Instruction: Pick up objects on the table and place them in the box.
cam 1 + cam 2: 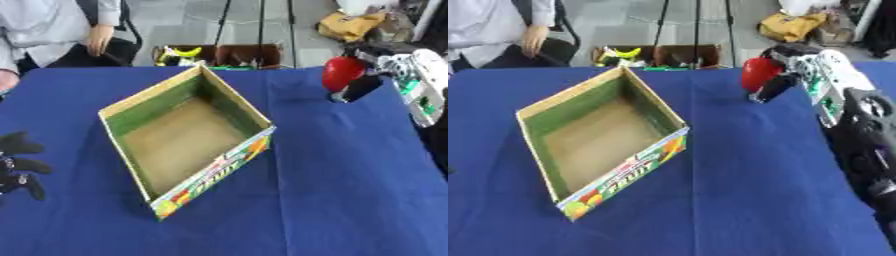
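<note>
Holding a red object (342, 72) clear of the table (350, 200), the right hand (794, 67) is seen at the far right, fingers curled round the item. Obj. identity cannot be resolved beyond a rounded red shape.

Status, as judged from both views:

1. Box (188, 145): open-topped cardboard, green inner walls, printed fruit panel on the near side. It is set askew at approx. table centre. Its interior is seen bare; nothing has been deposited yet.
2. Red object: grasped and lifted, positioned well apart from the box, to the right of its far corner. Pick phase is judged done for this item; transfer and release are left.
3. Left hand (17, 165): shown at the left edge in the left eye view only, well above the blue cloth, fingers relaxed and spread, nothing held. Idle.
4. No other loose objs. are seen on the cloth. Whether more items remain cannot be told.

Progress est.: early. Next req.: the held obj. is to be carried leftward over the box rim, lowered inside, then released.

Risk: rim contact during approach, since the box walls stand high.
</note>
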### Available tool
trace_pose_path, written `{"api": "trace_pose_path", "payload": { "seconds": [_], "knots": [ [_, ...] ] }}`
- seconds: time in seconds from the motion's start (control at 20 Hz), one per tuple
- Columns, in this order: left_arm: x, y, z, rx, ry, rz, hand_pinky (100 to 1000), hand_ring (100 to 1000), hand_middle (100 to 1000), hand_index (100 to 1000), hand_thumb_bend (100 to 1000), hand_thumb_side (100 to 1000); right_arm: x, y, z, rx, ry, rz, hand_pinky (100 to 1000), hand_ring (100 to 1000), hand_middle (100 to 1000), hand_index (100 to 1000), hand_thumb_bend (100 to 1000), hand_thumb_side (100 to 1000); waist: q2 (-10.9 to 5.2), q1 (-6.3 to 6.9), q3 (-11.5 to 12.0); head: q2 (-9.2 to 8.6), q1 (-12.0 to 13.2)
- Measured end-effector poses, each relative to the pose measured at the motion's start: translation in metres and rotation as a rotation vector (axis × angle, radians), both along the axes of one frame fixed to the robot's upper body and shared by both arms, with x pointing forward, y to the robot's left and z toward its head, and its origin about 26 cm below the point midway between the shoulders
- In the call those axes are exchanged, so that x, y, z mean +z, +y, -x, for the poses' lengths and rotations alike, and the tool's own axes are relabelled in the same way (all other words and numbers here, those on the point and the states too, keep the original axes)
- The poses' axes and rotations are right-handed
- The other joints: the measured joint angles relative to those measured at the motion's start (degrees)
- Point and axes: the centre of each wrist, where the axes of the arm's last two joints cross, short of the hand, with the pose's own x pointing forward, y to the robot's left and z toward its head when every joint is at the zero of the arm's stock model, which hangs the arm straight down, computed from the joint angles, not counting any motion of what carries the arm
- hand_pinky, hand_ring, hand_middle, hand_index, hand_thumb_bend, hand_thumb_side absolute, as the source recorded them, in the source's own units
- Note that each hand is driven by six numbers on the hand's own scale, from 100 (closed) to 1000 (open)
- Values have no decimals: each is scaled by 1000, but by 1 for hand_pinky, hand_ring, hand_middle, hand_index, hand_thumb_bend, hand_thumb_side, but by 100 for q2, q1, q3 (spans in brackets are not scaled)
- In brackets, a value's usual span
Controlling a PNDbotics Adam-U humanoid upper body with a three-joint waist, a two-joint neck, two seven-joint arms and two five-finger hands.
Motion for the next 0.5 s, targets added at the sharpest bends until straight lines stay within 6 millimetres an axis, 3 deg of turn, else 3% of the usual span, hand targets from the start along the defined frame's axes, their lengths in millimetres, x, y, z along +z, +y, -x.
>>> {"api": "trace_pose_path", "payload": {
  "seconds": [0.2,0.5],
  "knots": [
    [0,0,0,1,1,1,350,590,679,863,100,991,20,10,11,43,-71,-13,388,566,681,702,100,385,-22,-13,-5,40,-1],
    [0,0,0,2,3,1,350,590,679,863,100,992,53,41,32,145,-173,-4,385,559,670,693,100,390,-54,-64,23,45,-26]
  ]
}}
